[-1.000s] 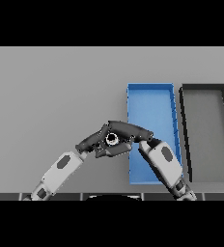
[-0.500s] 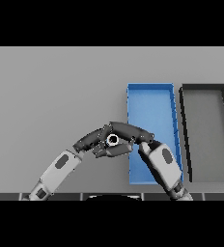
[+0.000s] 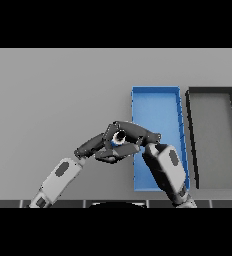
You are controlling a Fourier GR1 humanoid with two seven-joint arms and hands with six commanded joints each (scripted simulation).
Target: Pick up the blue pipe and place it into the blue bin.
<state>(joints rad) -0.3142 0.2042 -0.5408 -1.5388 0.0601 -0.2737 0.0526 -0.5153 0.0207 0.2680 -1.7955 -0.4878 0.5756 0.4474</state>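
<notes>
Two hands meeting over the grey table point(image 3: 48, 90), just off the left wall of the blue bin point(image 3: 158, 102), toward the near edge. Left hand point(image 3: 95, 146) reaching in from the lower left, fingers stretched long toward the right and lying close together under and beside the blue pipe point(image 3: 117, 141). Right hand point(image 3: 135, 134) coming up from the near edge across the bin's lower right corner, fingers curled over the top of the pipe, thumb side closing from below. Pipe seen only as a small pale ring with a sliver of blue beneath it, caught between the two hands; most of its body hidden by the dark fingers, so its length and tilt not clear. Whether lifted or touching the table, cannot tell. Pipe outside the bin, just left of its left wall. Right forearm covering the bin's near right corner and part of its floor; the far half of the bin showing bare blue floor. To the right of it, a black bin point(image 3: 213, 135) of like shape, standing parallel, with a narrow strip of table between the two, near the table's right edge. Left and far parts of the table showing only plain grey surface.
</notes>
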